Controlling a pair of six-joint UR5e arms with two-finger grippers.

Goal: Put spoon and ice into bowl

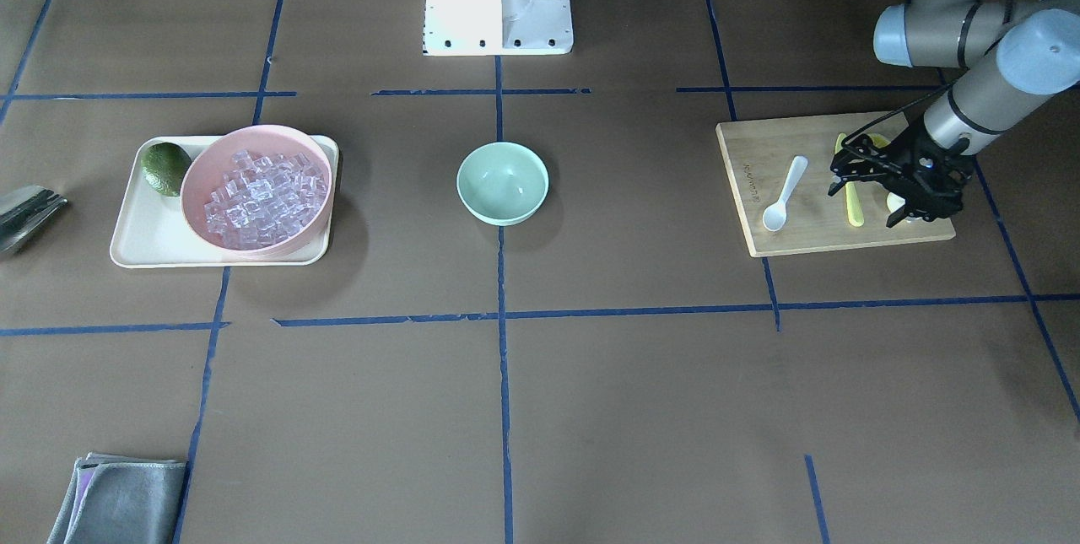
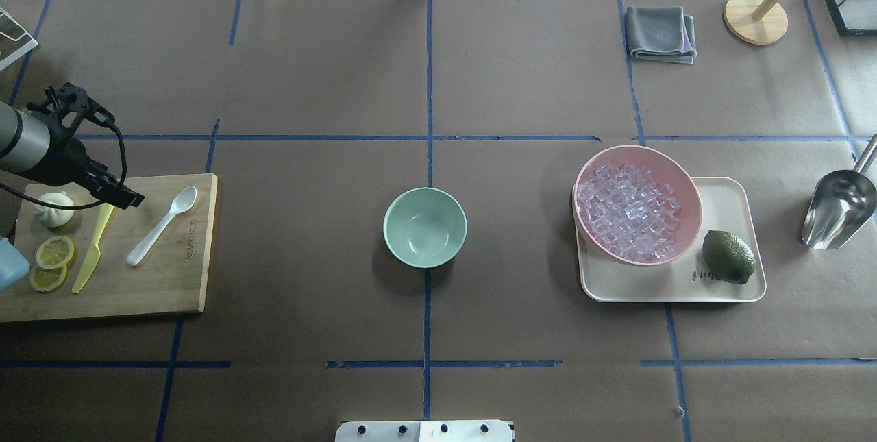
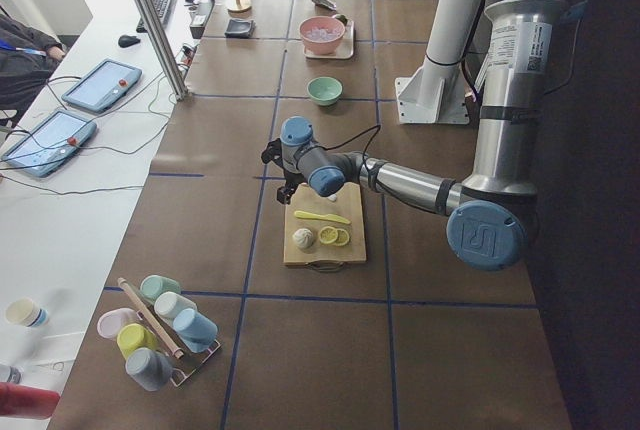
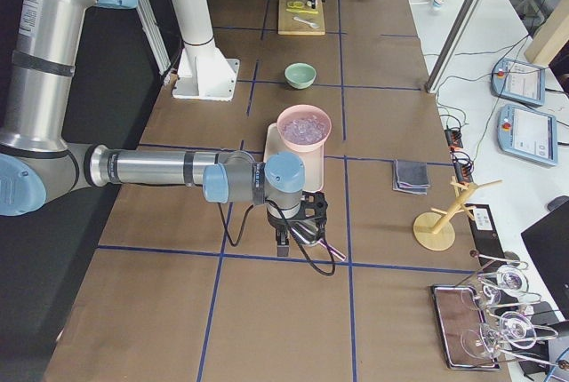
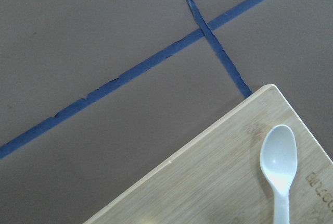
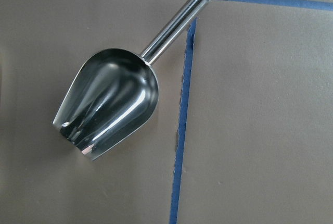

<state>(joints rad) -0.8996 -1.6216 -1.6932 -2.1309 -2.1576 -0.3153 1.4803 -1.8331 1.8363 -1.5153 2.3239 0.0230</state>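
Observation:
The white spoon (image 1: 785, 194) lies on the wooden cutting board (image 1: 810, 236), and it also shows in the overhead view (image 2: 161, 226) and the left wrist view (image 5: 279, 166). The mint-green bowl (image 2: 425, 227) stands empty at the table's middle. Ice cubes (image 2: 630, 212) fill the pink bowl (image 2: 637, 148). My left gripper (image 1: 867, 200) hovers open and empty over the board, beside the spoon on the knife's side. My right gripper (image 4: 298, 222) is over a metal scoop (image 6: 112, 104). It is open.
A yellow knife (image 2: 89, 260), lemon slices (image 2: 55, 251) and a white bulb (image 2: 53, 209) share the board. The pink bowl and a lime (image 2: 728, 257) sit on a cream tray (image 2: 726, 195). A grey cloth (image 2: 661, 33) and a wooden stand (image 2: 755, 17) are at the far side.

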